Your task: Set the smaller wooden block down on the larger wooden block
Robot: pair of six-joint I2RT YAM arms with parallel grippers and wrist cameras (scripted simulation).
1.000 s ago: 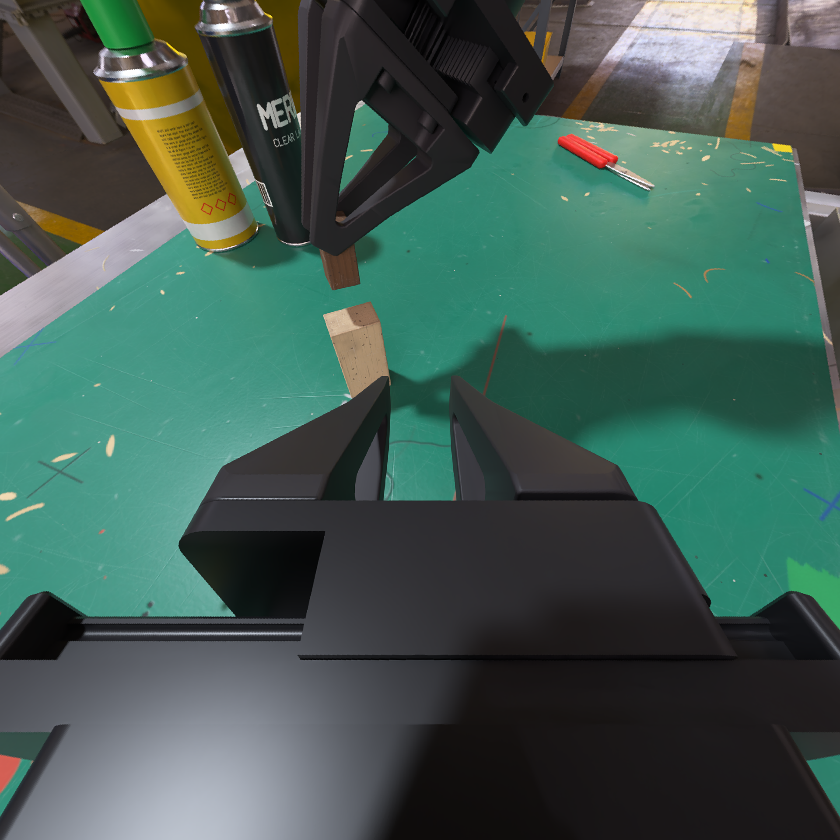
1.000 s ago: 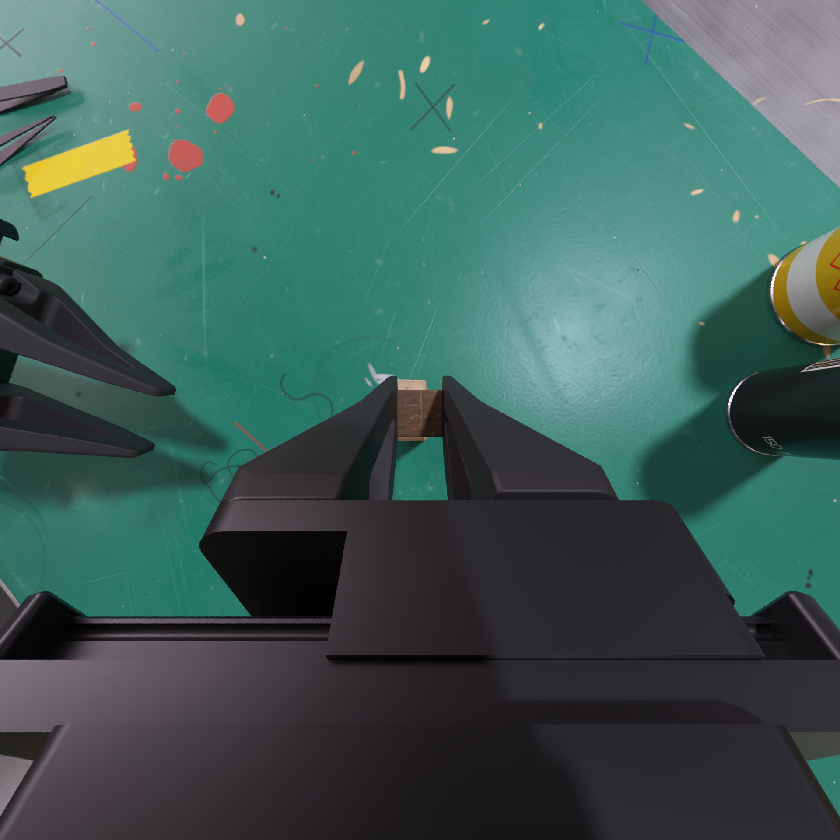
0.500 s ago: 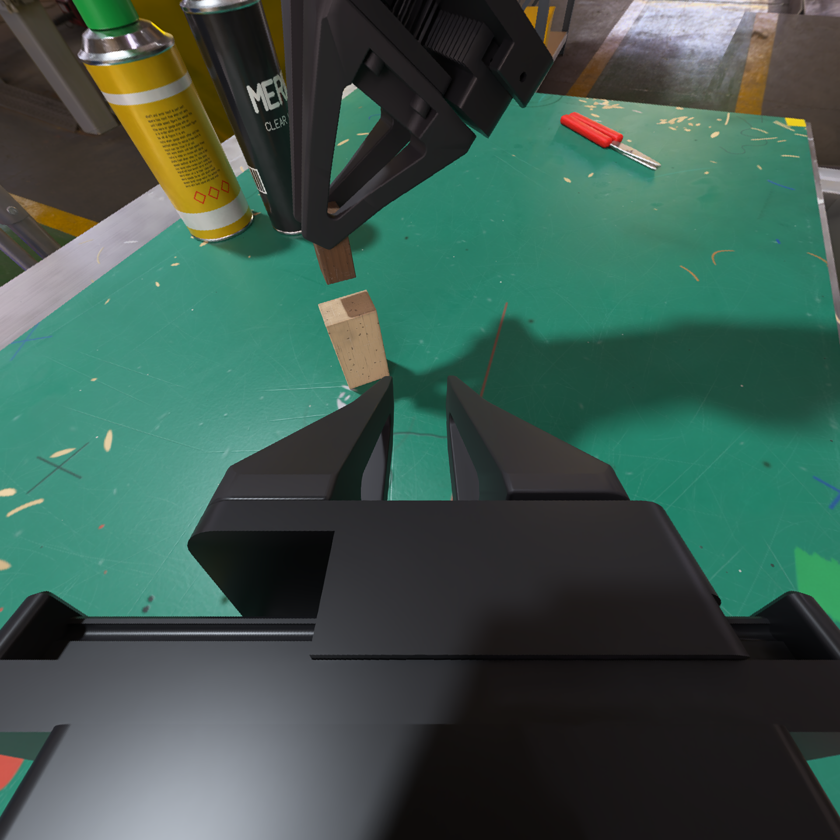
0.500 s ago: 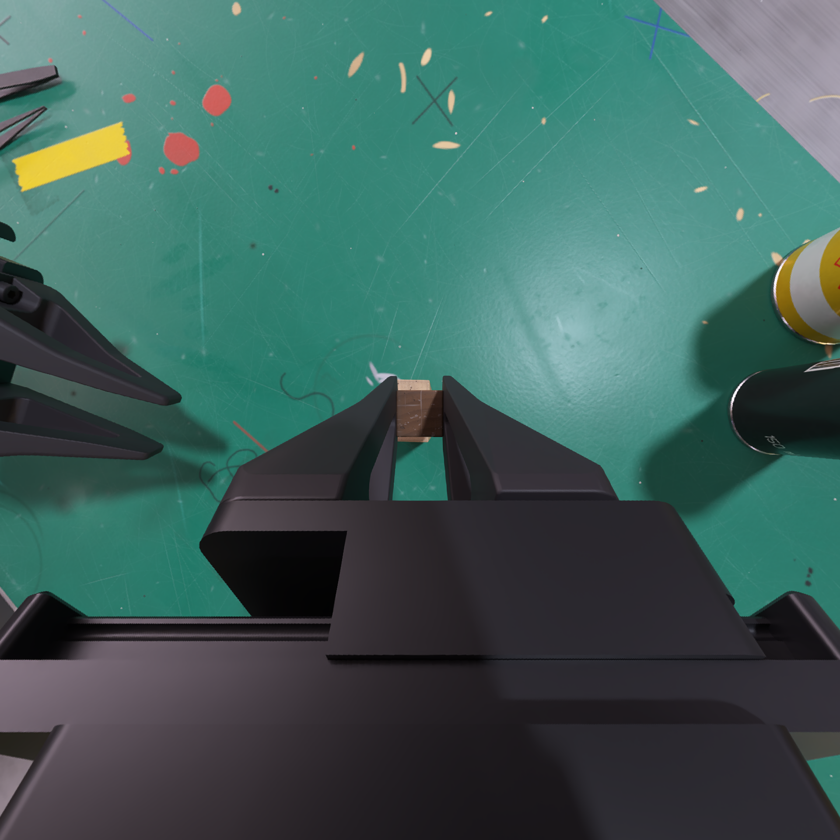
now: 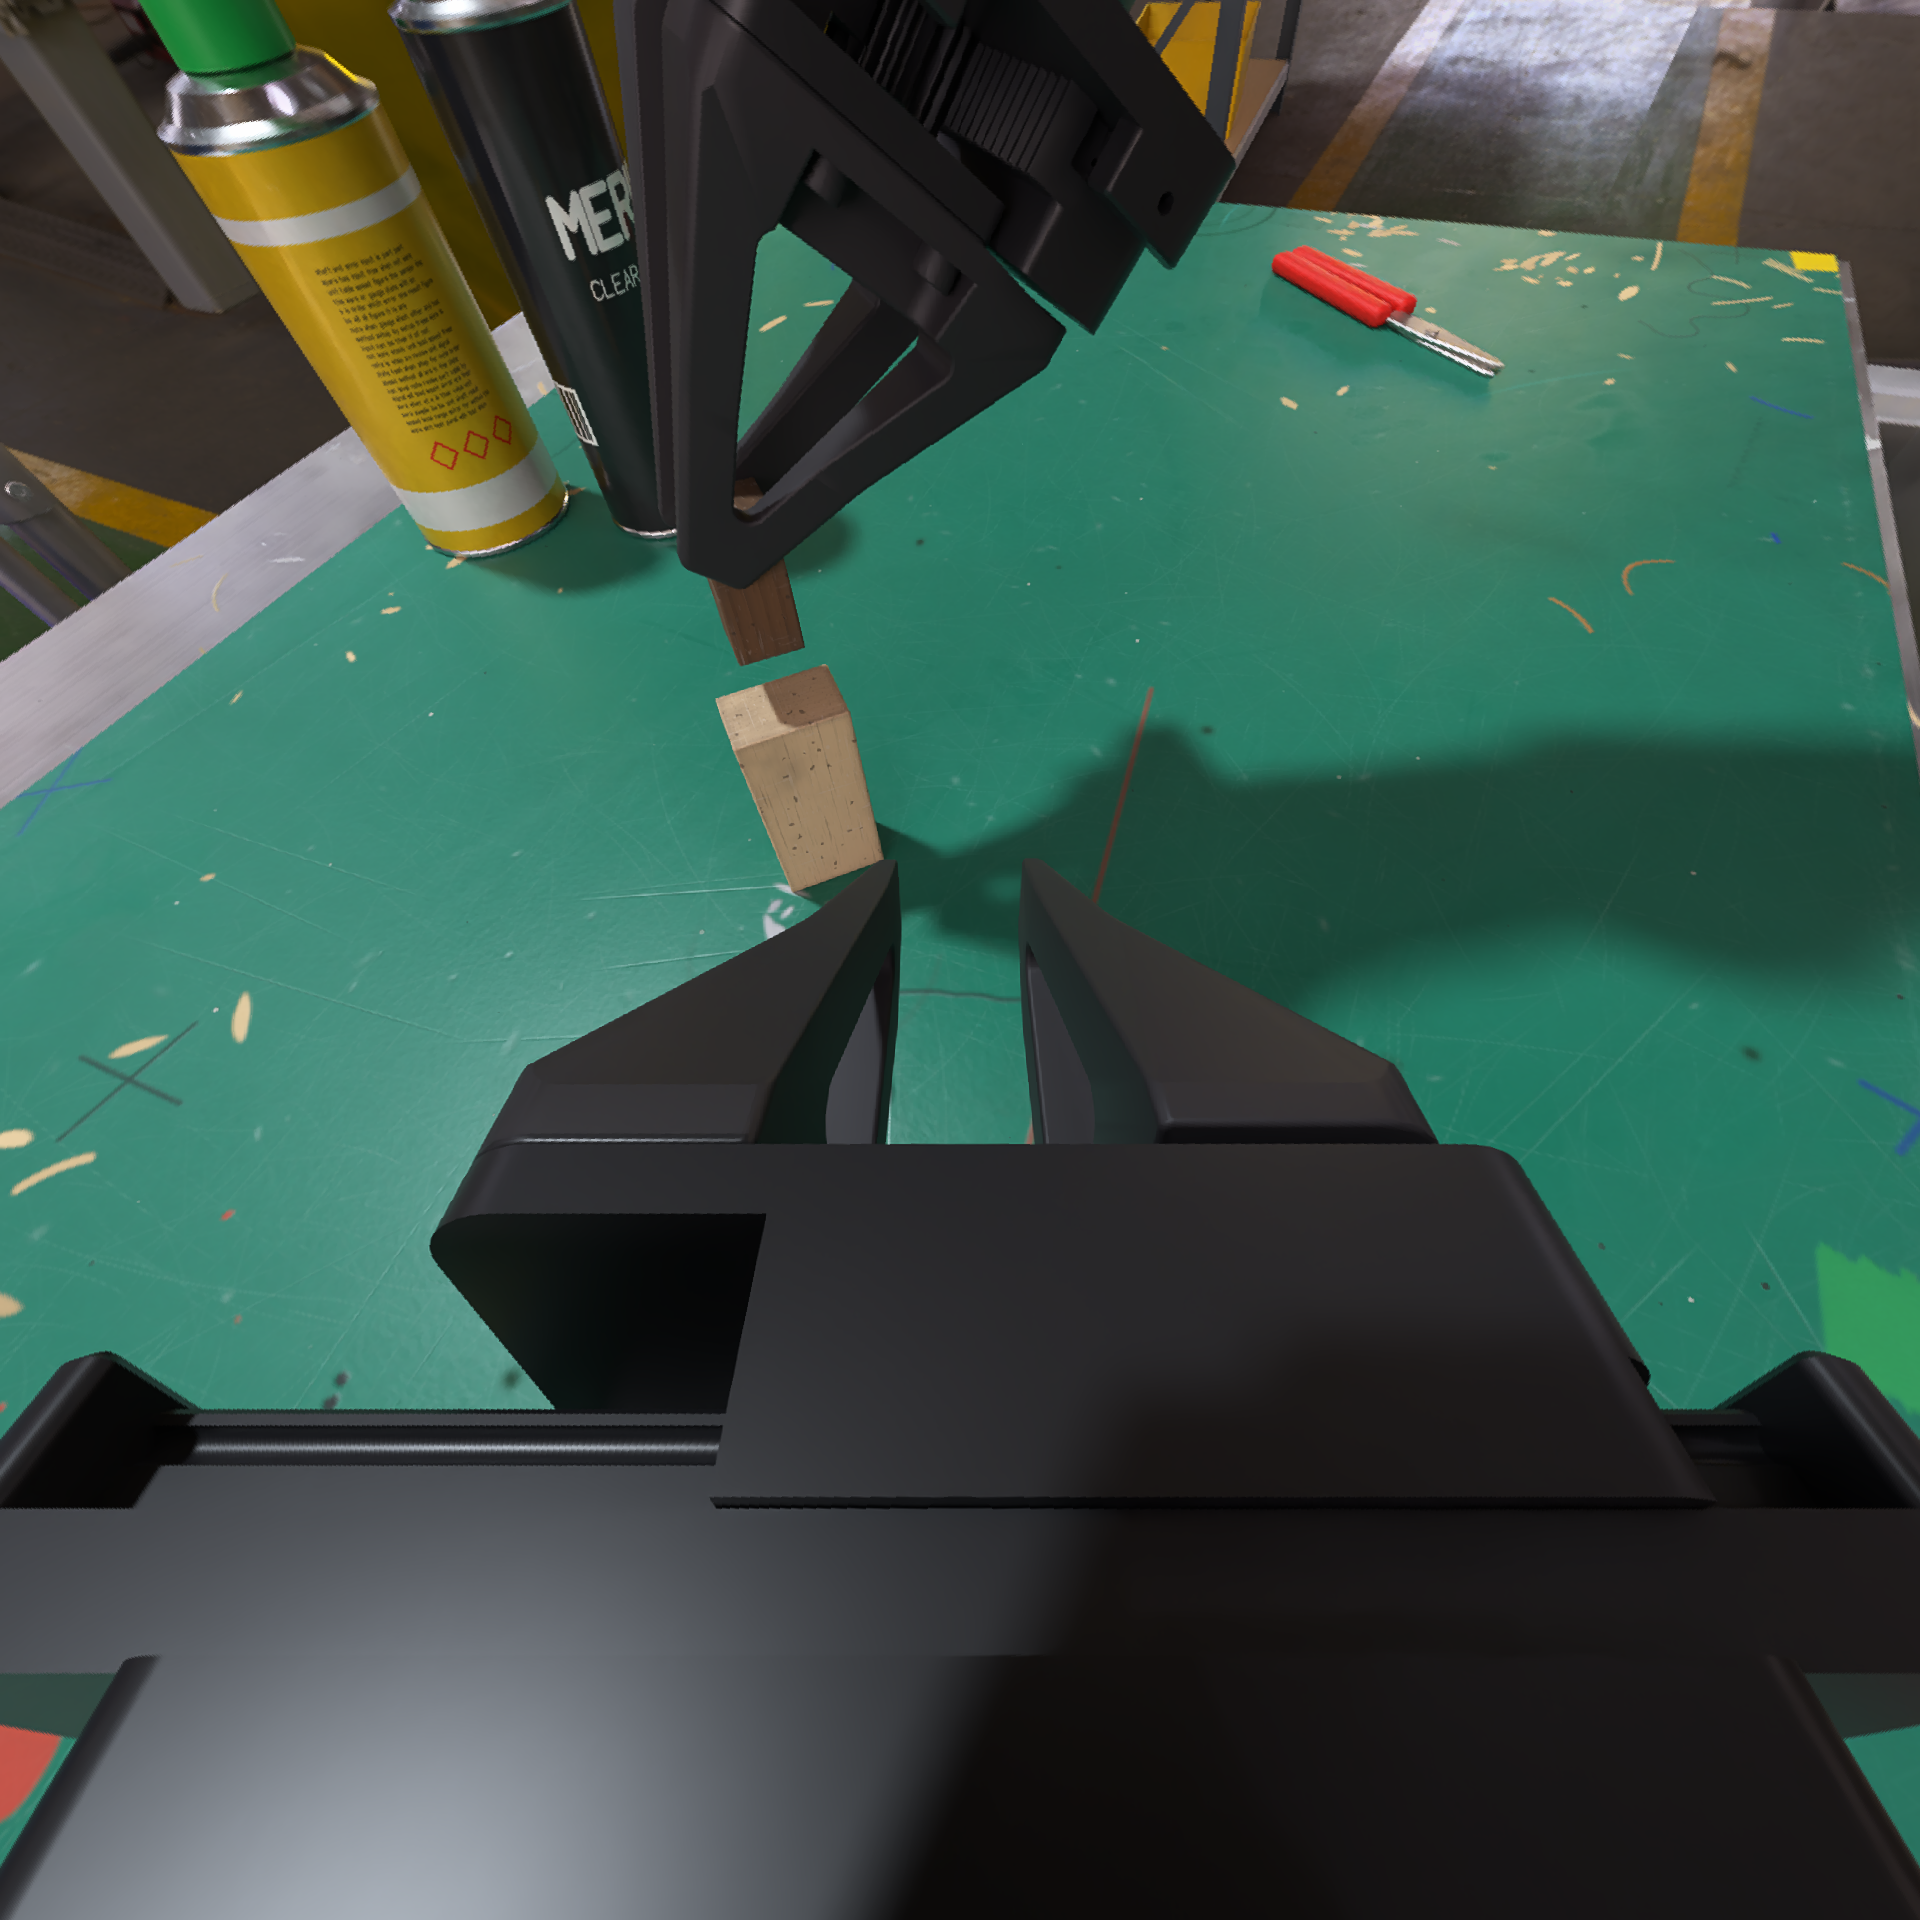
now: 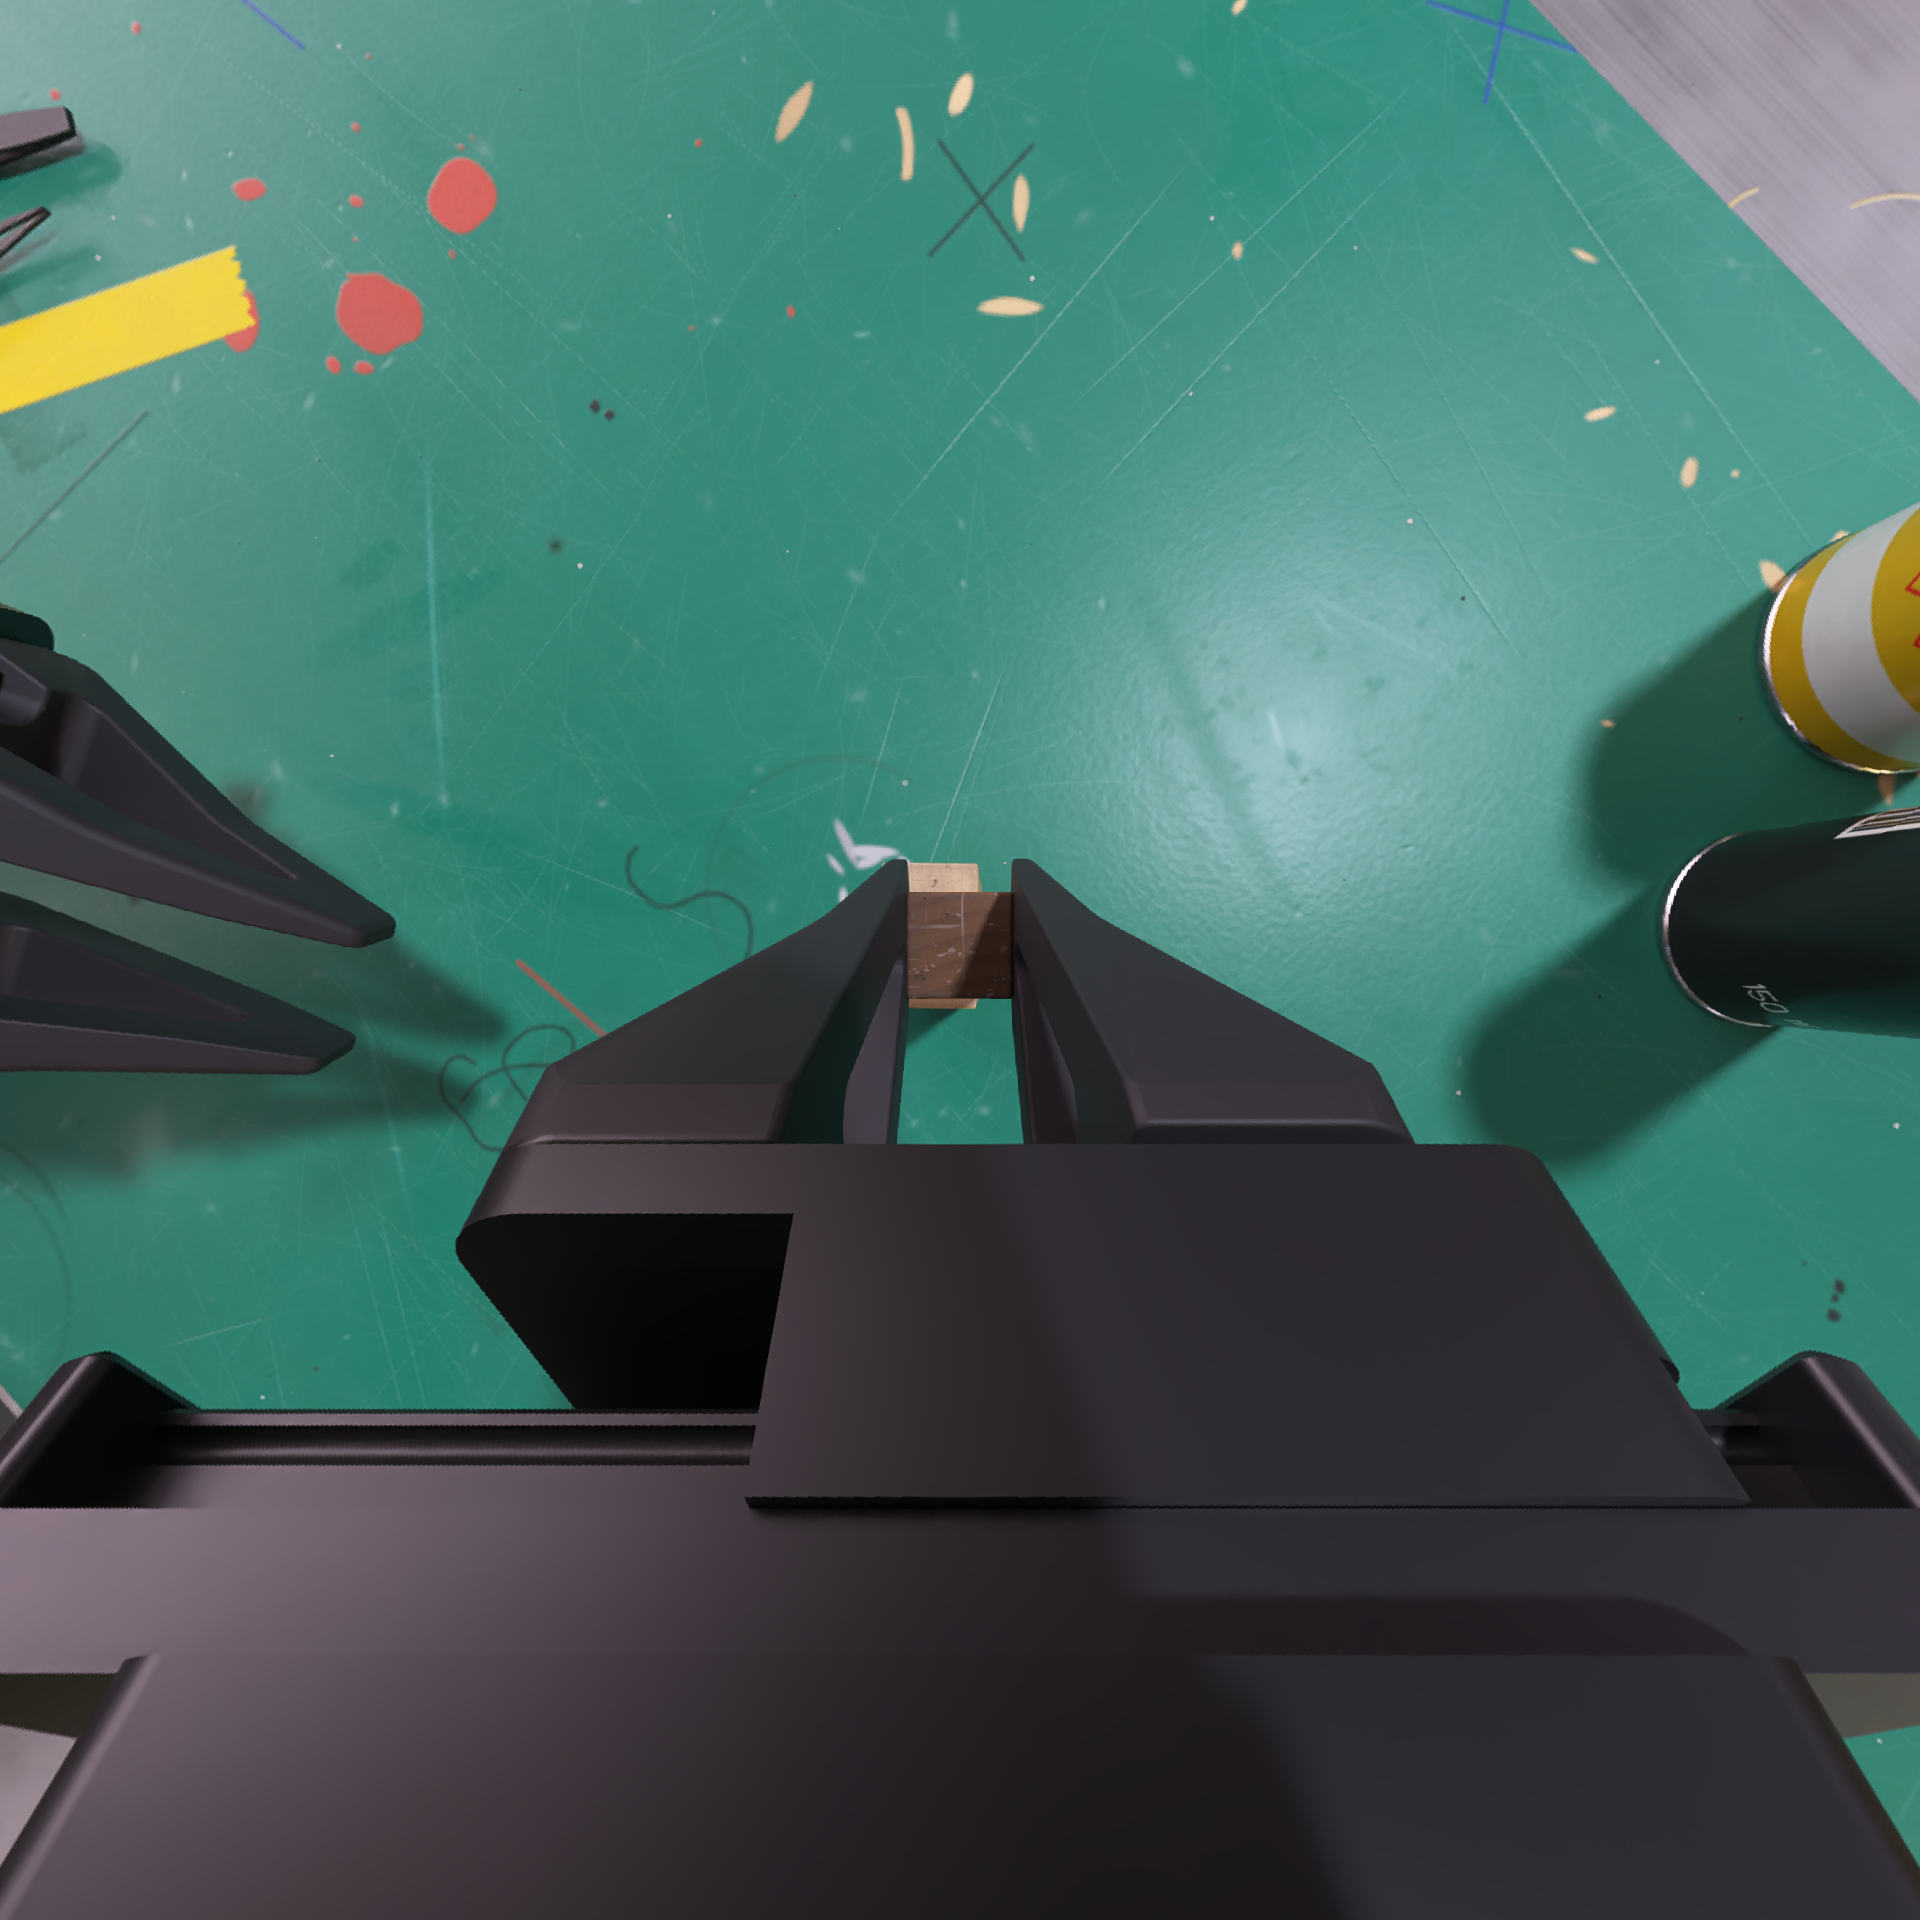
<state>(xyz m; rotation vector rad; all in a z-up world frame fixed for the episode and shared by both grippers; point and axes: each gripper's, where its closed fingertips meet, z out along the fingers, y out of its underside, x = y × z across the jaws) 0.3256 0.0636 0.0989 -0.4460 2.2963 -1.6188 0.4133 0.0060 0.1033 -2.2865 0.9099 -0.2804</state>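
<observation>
The larger wooden block [image 5: 805,790] is pale and stands upright on the green mat [image 5: 1351,644]. The smaller wooden block [image 5: 758,618] is dark brown and hangs just above its top, with a thin gap between them. My right gripper [image 5: 732,556] is shut on the smaller block and points straight down. In the right wrist view the right gripper [image 6: 958,883] holds the brown block [image 6: 956,945], and the pale block [image 6: 943,876] peeks out under it. My left gripper [image 5: 958,883] is open and empty, low beside the pale block's base; it also shows at the left of the right wrist view [image 6: 364,987].
A yellow spray can [image 5: 353,312] and a black spray can [image 5: 582,291] stand just behind the blocks, near the mat's far left edge. A red-handled tool [image 5: 1351,291] lies at the far right. A strip of yellow tape [image 6: 114,322] and red paint spots mark the mat.
My right gripper has lowered the smaller block a little, so the gap to the larger block's top is narrower. My left gripper has barely shifted.
</observation>
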